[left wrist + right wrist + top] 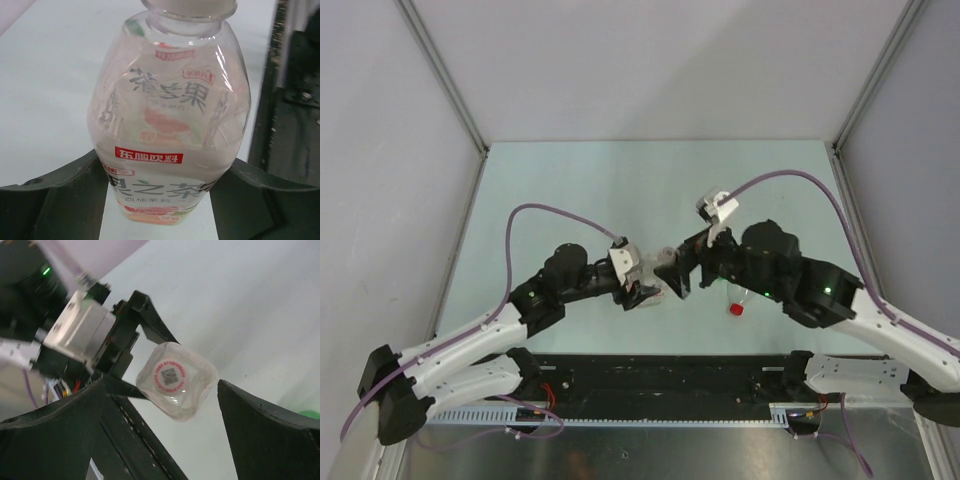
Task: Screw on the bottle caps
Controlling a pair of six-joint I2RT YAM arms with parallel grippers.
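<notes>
Left gripper [642, 290] clamped on wide clear bottle [167, 115], between both arms. Right gripper [161, 390] jaws apart, flanking white cap [170, 375], no contact. We judge: centre on cap axis, close lightly, twist. Red cap [736, 309] on table.

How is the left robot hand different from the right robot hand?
The left hand is shut on the clear bottle, while the right hand is open and holds nothing. The left hand's fingers touch the bottle's sides, but the right hand's fingers stand apart from it, one on each side. Both hands have dark fingers and are close together over the table.
</notes>
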